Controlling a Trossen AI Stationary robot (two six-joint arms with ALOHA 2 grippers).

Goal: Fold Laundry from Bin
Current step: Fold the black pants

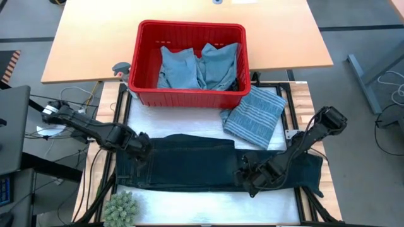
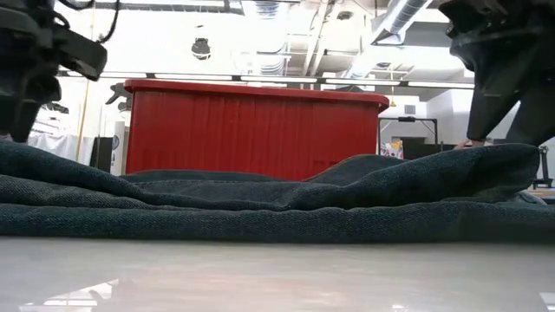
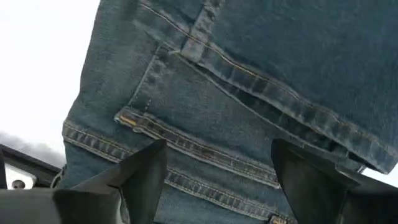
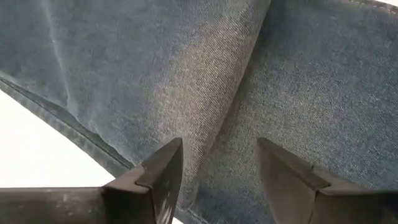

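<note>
Dark blue jeans (image 1: 202, 165) lie spread across the white mat, the waistband and pocket end (image 3: 186, 134) at the left. A ridge of cloth (image 4: 239, 93) runs across them at the right. My left gripper (image 1: 142, 150) hangs open over the waistband end (image 3: 217, 149), clear of the cloth in the low view (image 2: 35, 78). My right gripper (image 1: 247, 178) is open astride the ridge (image 4: 217, 146). The red bin (image 1: 189, 63) at the far side holds light blue garments (image 1: 199, 66). A folded grey-blue striped cloth (image 1: 255, 116) lies beside it. My right gripper's fingertips (image 4: 168, 155) stand on either side of the jeans' ridge, slanting down from the right. I cannot tell whether they touch the cloth; in the low view the jeans' hump (image 2: 486, 160) hides their ends.
A green spiky ball (image 1: 120, 208) sits at the near left corner. A wooden tabletop (image 1: 95, 38) lies beyond the bin. Black frame rails (image 1: 120, 107) run along both sides of the mat. Bare white mat (image 1: 208, 208) shows between the jeans and the near edge.
</note>
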